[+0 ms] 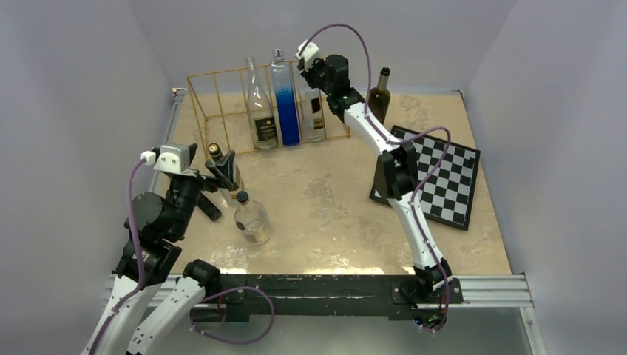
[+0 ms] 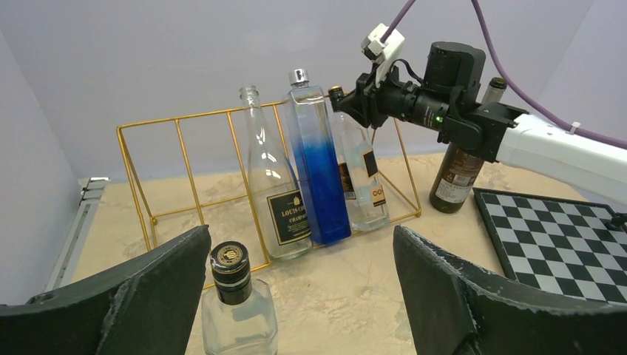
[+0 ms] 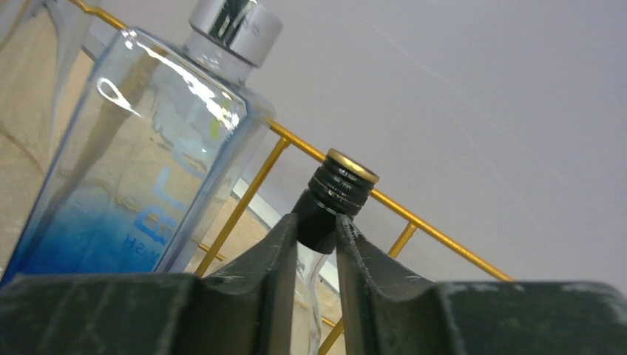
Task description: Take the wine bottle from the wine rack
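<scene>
The gold wire wine rack (image 1: pixel 218 72) stands at the back and holds three upright bottles. My right gripper (image 1: pixel 314 74) is shut on the neck of the rightmost one, a clear bottle (image 1: pixel 314 118) with a black-and-gold cap (image 3: pixel 341 185). The fingers (image 3: pixel 277 251) clamp just below the cap. In the left wrist view this bottle (image 2: pixel 364 177) stands inside the rack (image 2: pixel 177 119), base low. My left gripper (image 2: pixel 302 248) is open and holds nothing. A clear bottle with a black cap (image 2: pixel 233 296) stands beside its left finger.
A blue-tinted bottle (image 1: pixel 285 96) and a clear labelled bottle (image 1: pixel 262 111) stand in the rack, left of the gripped one. A dark green bottle (image 1: pixel 380 95) stands right of the rack. A chessboard (image 1: pixel 444 181) lies at the right. Two clear bottles (image 1: pixel 253 220) stand near my left gripper.
</scene>
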